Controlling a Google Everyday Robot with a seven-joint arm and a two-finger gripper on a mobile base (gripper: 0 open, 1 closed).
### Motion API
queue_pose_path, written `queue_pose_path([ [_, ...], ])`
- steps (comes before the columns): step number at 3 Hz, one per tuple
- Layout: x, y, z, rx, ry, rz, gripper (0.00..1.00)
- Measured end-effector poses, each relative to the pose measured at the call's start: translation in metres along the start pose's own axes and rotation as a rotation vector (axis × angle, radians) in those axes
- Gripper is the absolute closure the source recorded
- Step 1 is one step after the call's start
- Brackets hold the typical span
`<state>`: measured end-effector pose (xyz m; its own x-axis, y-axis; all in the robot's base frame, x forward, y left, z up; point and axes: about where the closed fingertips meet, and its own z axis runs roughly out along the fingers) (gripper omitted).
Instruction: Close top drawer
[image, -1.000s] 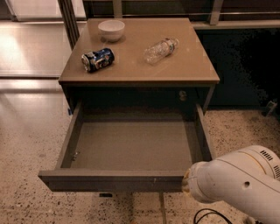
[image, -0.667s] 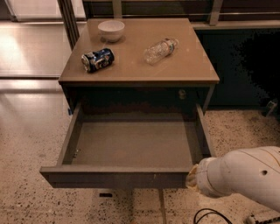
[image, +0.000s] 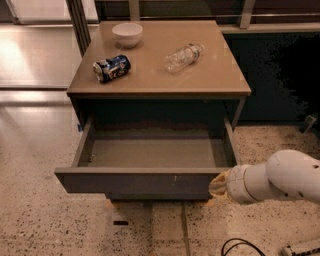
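Note:
The top drawer (image: 140, 182) is a wide shallow dark grey-brown drawer, partly pulled out of the cabinet, with an empty flat grey inside and a small pale mark right of centre on its plain front panel. My gripper (image: 218, 187) is at the end of the white arm coming in from the right. It sits against the right end of the drawer's front panel.
On the cabinet top (image: 220, 82) stand a white bowl (image: 127, 34), a crushed blue can (image: 111, 68) and a clear plastic bottle (image: 183, 57) lying on its side. A black cable (image: 240, 246) lies on the speckled floor at the lower right.
The drawer has slid part of the way back into the cabinet. My arm and gripper have moved forward with its front panel.

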<state>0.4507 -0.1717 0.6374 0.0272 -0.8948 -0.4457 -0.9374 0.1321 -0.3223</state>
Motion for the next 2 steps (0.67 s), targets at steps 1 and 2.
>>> queue_pose_path([
  [1, 0.0, 0.0, 0.0, 0.0, 0.0, 0.0, 1.0],
  [2, -0.002, -0.017, 0.012, -0.016, 0.053, -0.049, 1.0],
])
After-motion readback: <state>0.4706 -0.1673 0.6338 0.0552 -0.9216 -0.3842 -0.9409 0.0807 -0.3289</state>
